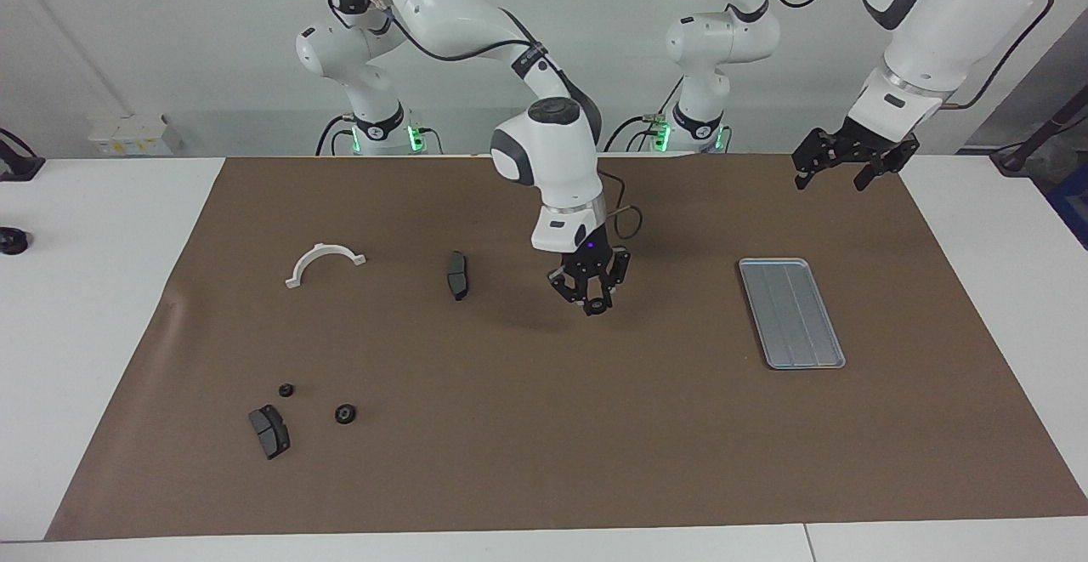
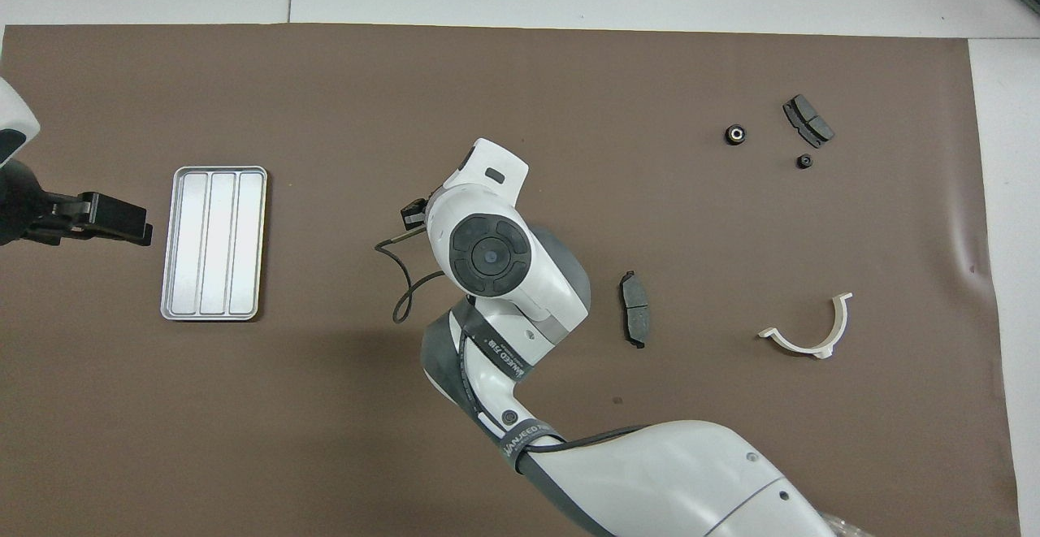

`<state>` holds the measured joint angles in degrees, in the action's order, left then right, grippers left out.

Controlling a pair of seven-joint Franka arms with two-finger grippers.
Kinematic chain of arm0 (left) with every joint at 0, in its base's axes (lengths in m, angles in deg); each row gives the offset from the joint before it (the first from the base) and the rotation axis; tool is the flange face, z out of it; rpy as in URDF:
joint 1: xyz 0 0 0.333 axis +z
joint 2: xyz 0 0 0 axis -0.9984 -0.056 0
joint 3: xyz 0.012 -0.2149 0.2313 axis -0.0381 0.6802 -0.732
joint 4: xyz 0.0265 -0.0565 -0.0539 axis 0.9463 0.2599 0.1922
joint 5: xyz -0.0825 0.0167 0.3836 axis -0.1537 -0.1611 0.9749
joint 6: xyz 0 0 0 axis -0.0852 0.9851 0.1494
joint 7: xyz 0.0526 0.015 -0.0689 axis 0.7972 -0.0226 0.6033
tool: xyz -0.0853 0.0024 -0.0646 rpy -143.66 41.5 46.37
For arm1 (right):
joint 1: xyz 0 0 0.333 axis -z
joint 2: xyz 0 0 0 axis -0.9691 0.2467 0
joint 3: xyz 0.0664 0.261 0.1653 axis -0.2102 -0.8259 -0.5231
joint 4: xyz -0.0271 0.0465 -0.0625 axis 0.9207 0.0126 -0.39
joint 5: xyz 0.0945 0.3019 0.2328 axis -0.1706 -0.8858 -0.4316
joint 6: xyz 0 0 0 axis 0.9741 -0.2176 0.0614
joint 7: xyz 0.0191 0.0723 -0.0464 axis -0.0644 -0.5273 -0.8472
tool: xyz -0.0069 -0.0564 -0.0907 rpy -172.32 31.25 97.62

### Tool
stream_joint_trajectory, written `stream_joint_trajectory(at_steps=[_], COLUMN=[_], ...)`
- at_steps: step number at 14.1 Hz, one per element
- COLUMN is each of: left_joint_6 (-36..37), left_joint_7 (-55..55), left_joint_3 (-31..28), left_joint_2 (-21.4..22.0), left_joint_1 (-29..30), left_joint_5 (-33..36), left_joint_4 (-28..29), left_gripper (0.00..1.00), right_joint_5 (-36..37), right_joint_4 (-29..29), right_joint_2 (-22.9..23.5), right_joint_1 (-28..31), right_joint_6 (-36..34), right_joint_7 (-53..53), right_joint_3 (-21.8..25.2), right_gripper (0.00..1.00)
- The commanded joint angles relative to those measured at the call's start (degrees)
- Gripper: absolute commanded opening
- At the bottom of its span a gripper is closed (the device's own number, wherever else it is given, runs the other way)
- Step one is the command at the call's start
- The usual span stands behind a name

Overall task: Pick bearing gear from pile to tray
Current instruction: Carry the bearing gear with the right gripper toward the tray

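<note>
Right gripper (image 1: 597, 297), jaws closed on a small black gear (image 1: 598, 306), hangs over bare brown mat (image 1: 527, 443) between a brake pad (image 1: 458, 275) and the grooved silver tray (image 1: 791, 313); left gripper (image 1: 850, 162) waits, jaws open.

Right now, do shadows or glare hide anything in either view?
Facing view: only a soft shadow on the mat beneath the right gripper, its fingers shut on a gear; nothing lost. Overhead view: the tray reflects brightly but its grooves read clearly; the right arm's wrist, not light, covers that gripper.
</note>
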<state>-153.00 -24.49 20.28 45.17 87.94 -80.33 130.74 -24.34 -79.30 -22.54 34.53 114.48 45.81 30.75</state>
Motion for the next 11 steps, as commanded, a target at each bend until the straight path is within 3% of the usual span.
stream_joint_trajectory(at_steps=[1,3,6,9,11], left_joint_6=[-0.77,-6.63,-9.64,-14.81,-21.49], left_joint_7=[0.42,0.33,0.77,0.86,2.34], left_joint_3=[0.41,0.50,0.67,0.76,0.76], left_joint_2=[1.29,1.64,1.64,0.77,-3.26], left_joint_1=[1.67,2.19,0.53,0.35,-2.37], left_joint_5=[-0.36,-0.36,-0.36,-0.36,-0.36], left_joint_4=[1.29,3.30,4.19,6.47,7.18], left_gripper=[1.00,1.00,1.00,1.00,1.00], right_joint_5=[1.42,0.80,1.24,2.81,3.70], right_joint_4=[4.15,4.23,4.32,4.32,4.32], right_joint_2=[4.16,3.98,3.90,3.63,2.93], right_joint_1=[-1.61,-4.24,-5.30,-4.35,-0.58], right_joint_6=[2.21,2.30,1.86,1.16,0.89], right_joint_7=[3.47,5.58,9.28,9.29,8.15], right_joint_3=[0.17,0.26,0.35,1.05,1.58], right_gripper=[0.37,0.63,0.88,0.90,0.90])
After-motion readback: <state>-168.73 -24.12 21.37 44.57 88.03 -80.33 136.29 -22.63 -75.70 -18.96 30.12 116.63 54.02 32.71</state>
